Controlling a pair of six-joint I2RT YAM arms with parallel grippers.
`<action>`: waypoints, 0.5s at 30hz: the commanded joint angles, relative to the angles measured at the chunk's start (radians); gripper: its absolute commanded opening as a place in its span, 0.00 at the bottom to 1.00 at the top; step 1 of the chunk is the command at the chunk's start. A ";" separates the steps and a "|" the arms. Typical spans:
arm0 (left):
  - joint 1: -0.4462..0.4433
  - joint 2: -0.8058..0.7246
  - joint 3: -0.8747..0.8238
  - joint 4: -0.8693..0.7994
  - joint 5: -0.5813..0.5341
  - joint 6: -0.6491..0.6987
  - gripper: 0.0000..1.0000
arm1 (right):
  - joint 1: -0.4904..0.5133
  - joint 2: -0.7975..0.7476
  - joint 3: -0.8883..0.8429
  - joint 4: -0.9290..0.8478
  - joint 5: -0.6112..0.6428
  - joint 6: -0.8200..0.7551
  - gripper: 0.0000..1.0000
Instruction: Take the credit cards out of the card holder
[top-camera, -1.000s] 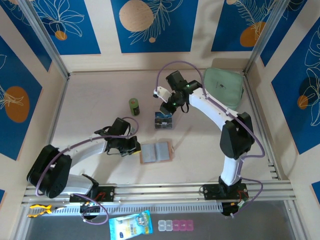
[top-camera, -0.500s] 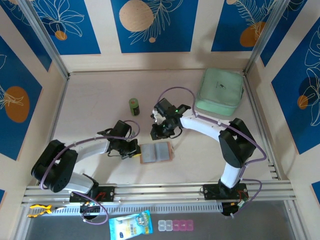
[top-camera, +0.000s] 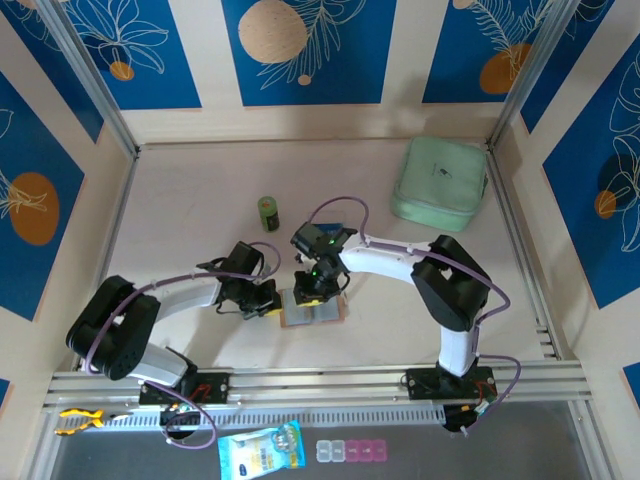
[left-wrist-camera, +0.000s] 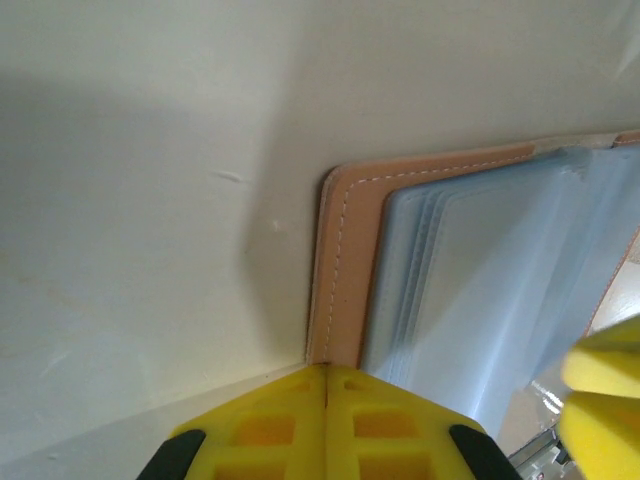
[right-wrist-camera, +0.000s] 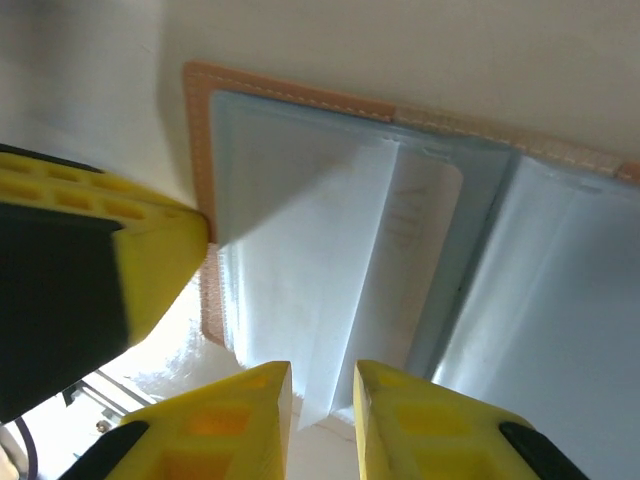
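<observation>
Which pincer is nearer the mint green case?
Right. The right pincer is over the card holder, down-left of the case; the left pincer is further left, at its edge.

Table (top-camera: 190, 260): card holder (top-camera: 326, 312) (open), case (top-camera: 441, 181), jar (top-camera: 268, 212)

The worktop (top-camera: 180, 200) carries one card holder (top-camera: 322, 309), one small green jar (top-camera: 268, 212) and one mint-green case (top-camera: 440, 182), under two arms with one left hand (top-camera: 276, 307) and one right hand (top-camera: 311, 291), while one blue packet (top-camera: 260, 450) lies beyond the rail.
</observation>
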 joint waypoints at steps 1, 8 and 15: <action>0.000 0.007 -0.017 -0.020 0.000 0.024 0.05 | 0.011 0.021 0.027 -0.008 -0.004 0.028 0.25; 0.000 0.004 -0.013 -0.020 0.002 0.024 0.05 | 0.012 0.040 0.031 -0.008 -0.010 0.028 0.22; 0.000 -0.001 -0.005 -0.029 0.003 0.024 0.05 | 0.007 0.028 0.022 -0.017 0.003 0.022 0.09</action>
